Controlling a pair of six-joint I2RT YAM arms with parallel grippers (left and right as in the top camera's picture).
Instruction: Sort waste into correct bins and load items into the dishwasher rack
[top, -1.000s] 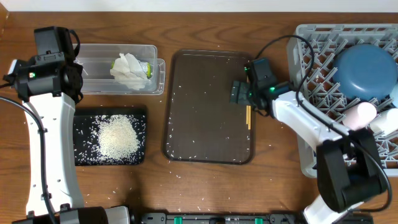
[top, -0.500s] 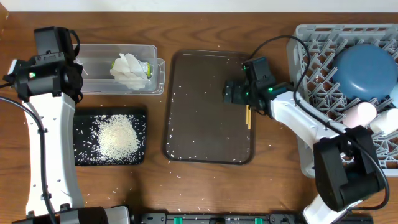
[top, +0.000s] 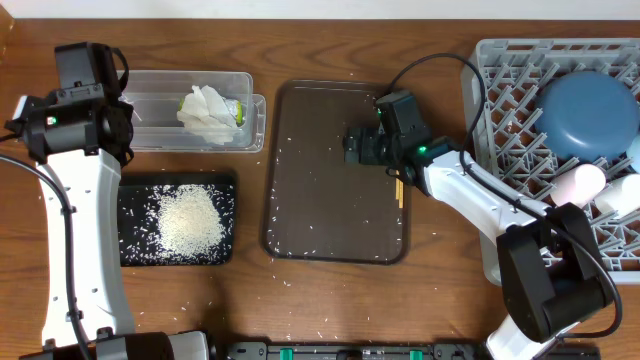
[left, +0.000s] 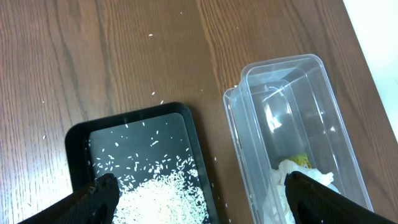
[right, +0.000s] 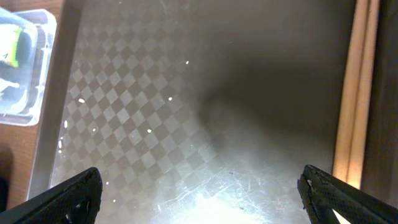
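On the far left my left pincer (left: 208, 199) hangs over the counter (top: 250, 300) with its fingers spread wide and nothing between them. Below it lie the black tray (top: 135, 195) with the rice (top: 188, 218) heaped in it and the clear tub (top: 150, 90) holding the tissue (top: 208, 108) and the wrapper (top: 238, 108). By my reading the waste is sorted, apart from stray grains on the wood.

In the middle lies the brown serving tray (top: 330, 200), bare but for the chopsticks and scattered grains. My right pincer (top: 358, 147) hovers over its far right part, fingers apart and empty, pointing left.

What I judge is left is the chopsticks (top: 399, 188). They lie along the tray's right edge, long axis running far to near, to the right of my right pincer and a little nearer than it. In the right wrist view they run down the right edge of the frame, outside the gap between my fingers. My right arm is much the closer; the left is well apart. I would need to shift right and straddle the pair across its width.

On the far right the dishwasher rack (top: 480, 60) already holds the dark-blue dish (top: 590, 110) and the pink cup (top: 580, 183)
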